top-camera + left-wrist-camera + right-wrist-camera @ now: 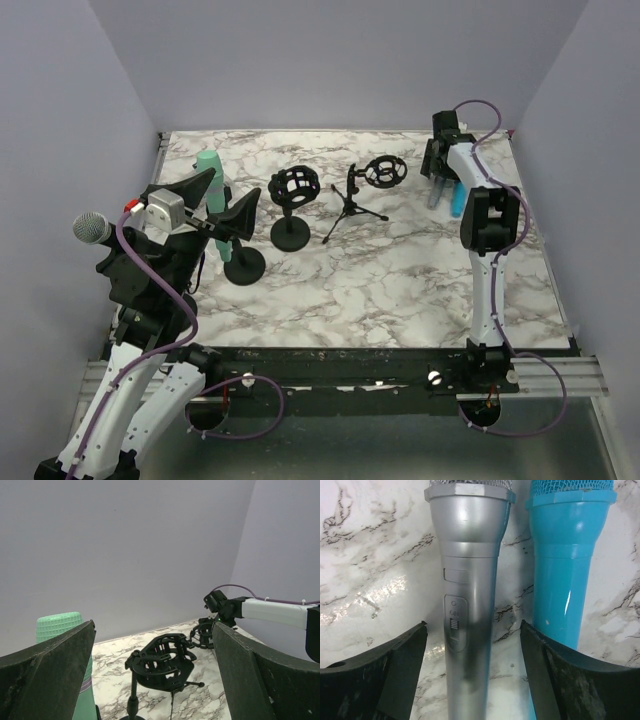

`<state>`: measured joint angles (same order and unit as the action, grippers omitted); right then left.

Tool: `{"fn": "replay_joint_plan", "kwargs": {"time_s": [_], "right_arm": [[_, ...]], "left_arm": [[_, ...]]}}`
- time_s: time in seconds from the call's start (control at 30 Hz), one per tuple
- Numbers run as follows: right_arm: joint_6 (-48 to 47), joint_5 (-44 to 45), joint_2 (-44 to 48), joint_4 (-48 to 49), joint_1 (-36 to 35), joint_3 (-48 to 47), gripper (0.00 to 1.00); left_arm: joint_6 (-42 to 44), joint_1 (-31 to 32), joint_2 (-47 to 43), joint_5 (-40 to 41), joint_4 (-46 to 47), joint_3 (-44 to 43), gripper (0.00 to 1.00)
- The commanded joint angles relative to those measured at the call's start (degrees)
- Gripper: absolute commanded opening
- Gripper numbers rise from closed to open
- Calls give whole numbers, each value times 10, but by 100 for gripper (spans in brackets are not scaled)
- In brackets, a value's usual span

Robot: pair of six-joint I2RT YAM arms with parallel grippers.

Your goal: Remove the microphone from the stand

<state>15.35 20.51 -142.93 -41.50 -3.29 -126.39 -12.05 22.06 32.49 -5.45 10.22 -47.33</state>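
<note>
Left end effector [235, 188] spread wide, holding nothing, raised level, aimed far-right. Green microphone [60, 625] upright just beyond its left finger, on round-base stand [243, 266], far left of table [400, 280]. Right end effector [472, 625] parted, pointing down, straddling silver microphone [470, 555] without gripping; blue microphone [567, 555] just beside. Right arm stretched toward far right corner, walls close. Open room over near middle.

Silver microphone [470, 605] runs off the top and bottom edges; blue microphone [565, 570] loses its grille top. The lower body of the green microphone [60, 625] sits behind my left finger [50, 680].
</note>
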Motion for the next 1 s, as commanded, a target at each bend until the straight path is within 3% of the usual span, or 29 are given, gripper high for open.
{"fn": "replay_joint_plan", "kwargs": {"time_s": [0.0, 0.23, 0.53, 0.8, 0.97], "right_arm": [[8, -34, 4, -37, 2, -18, 80], [34, -55, 113, -34, 1, 31, 93], [60, -88, 314, -7, -34, 162, 96], [111, -354, 462, 124, -90, 253, 100], [151, -497, 467, 222, -128, 267, 100]], "left_arm": [[-6, -4, 3, -12, 2, -9, 99], [-6, -4, 2, -14, 2, -11, 99], [-8, -4, -2, -17, 2, -11, 99], [-10, -4, -3, -28, 3, -11, 99], [-11, -4, 2, -33, 3, -12, 99]]}}
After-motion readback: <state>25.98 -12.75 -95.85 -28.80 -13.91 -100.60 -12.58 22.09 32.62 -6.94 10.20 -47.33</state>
